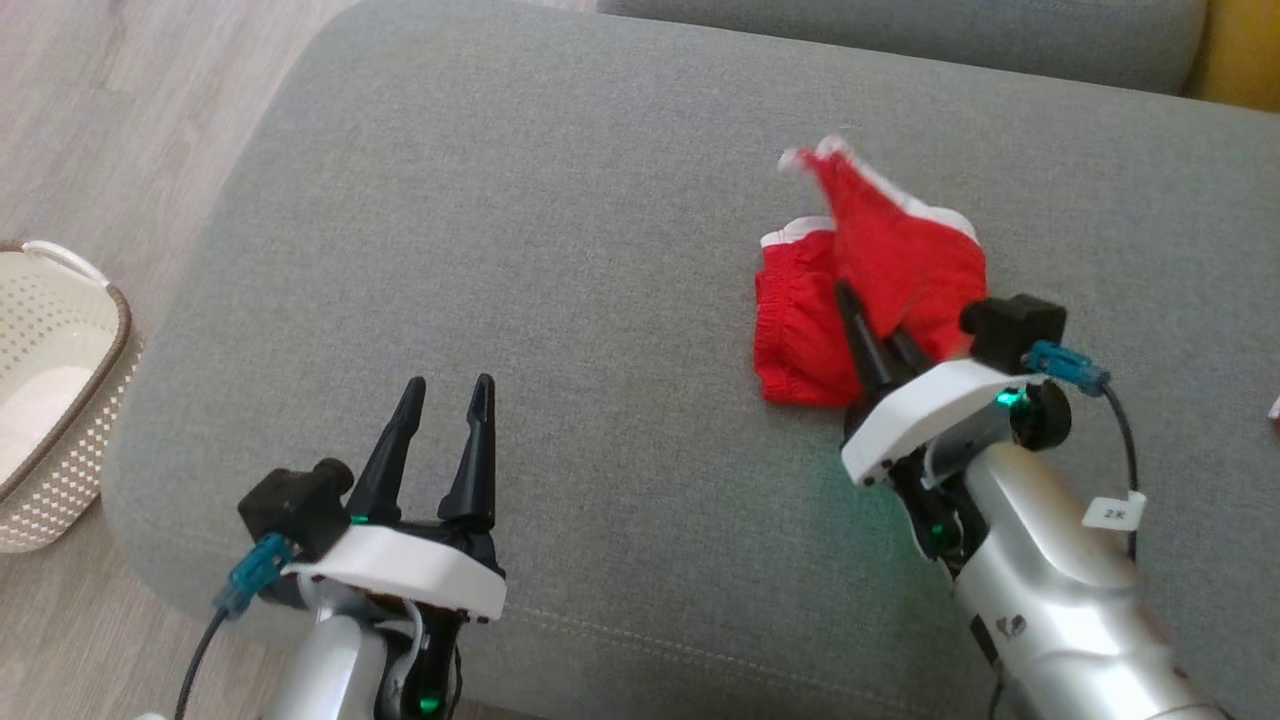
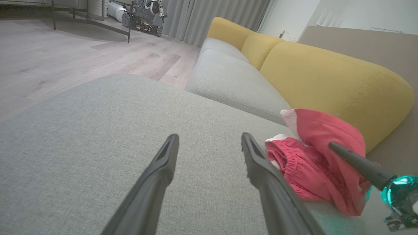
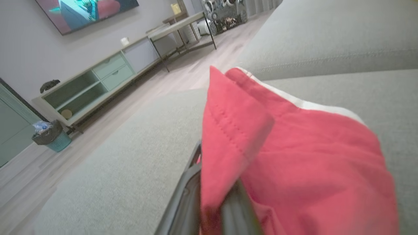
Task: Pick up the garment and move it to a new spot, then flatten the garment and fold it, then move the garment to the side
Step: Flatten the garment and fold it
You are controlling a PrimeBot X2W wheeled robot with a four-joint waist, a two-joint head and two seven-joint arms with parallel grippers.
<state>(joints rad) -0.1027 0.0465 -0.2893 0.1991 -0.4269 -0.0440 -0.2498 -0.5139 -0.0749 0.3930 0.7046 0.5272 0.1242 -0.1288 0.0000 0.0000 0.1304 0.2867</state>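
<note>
Two grippers are above the grey sofa seat (image 1: 550, 250). The red garment (image 1: 900, 260), with white trim on its edges, is on the right part of this seat. It lies partly crumpled on the cushion and is partly lifted into a peak.

The right gripper (image 1: 872, 322) has its fingers pressed together on a fold of the garment. In the right wrist view the fabric hangs over both fingers (image 3: 184, 199), so the tips are hidden, and we can only say the fold seems pinched between them.

The left gripper (image 1: 450, 385) is well apart from the garment, near the front edge of the seat, with its fingers spread and nothing between them.

A pale basket (image 1: 60, 400) with small holes stands on the wooden floor (image 1: 150, 100) to the left of the sofa. In the left wrist view a yellow backrest (image 2: 326, 75) is behind the garment.
</note>
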